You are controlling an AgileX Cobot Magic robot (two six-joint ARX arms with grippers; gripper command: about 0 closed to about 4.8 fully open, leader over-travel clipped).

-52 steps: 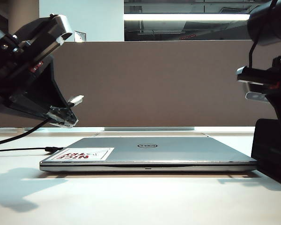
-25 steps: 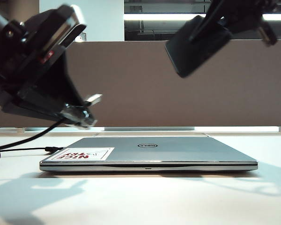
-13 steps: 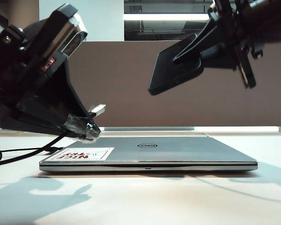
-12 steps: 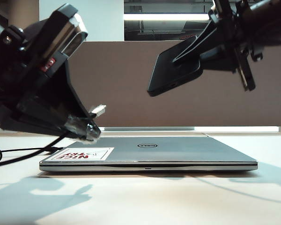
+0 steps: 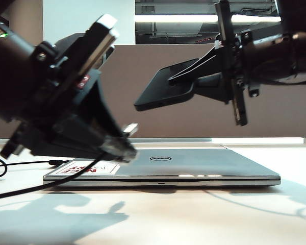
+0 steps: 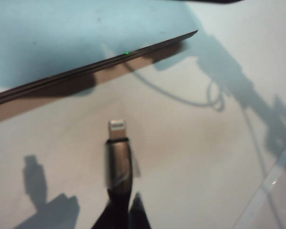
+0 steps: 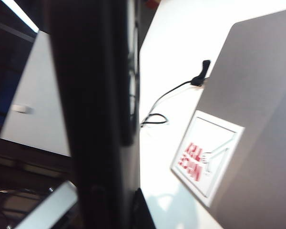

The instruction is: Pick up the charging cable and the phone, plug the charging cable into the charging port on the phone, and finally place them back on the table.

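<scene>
Exterior: left hand (image 5: 123, 148) low on the left side, above the front-left corner of the closed silver laptop (image 5: 194, 164), pinching the charging cable (image 5: 41, 187) just behind its plug. Silver plug tip (image 5: 130, 128) sticks out up and to the right, clear of the laptop lid. Cord trails down and left over the white desk (image 5: 158, 217). Right hand (image 5: 181, 79) up high on the right side, clamped on the phone (image 5: 160, 97), which is held nearly flat, tilted a bit, its free short edge pointing left toward the plug. Plug and phone well apart, not mated. A 2nd thin black cord (image 5: 35, 163) lies on the desk left of the laptop.

Left wrist: plug (image 6: 117, 128) and its dark sleeve (image 6: 117, 164) stick out past the hand, fingers pressed on the sleeve at the frame edge. Below: desk (image 6: 190, 157) and the laptop's thin front edge (image 6: 95, 67) with a small green LED (image 6: 127, 53).

Right wrist: phone (image 7: 93, 114) fills the near field as a dark blurred slab, held edge-on. Charging port not discernible. Behind it: laptop lid (image 7: 257, 119) with the red-lettered sticker (image 7: 205, 160), and the all-black plug cord (image 7: 178, 90) on the desk.
</scene>
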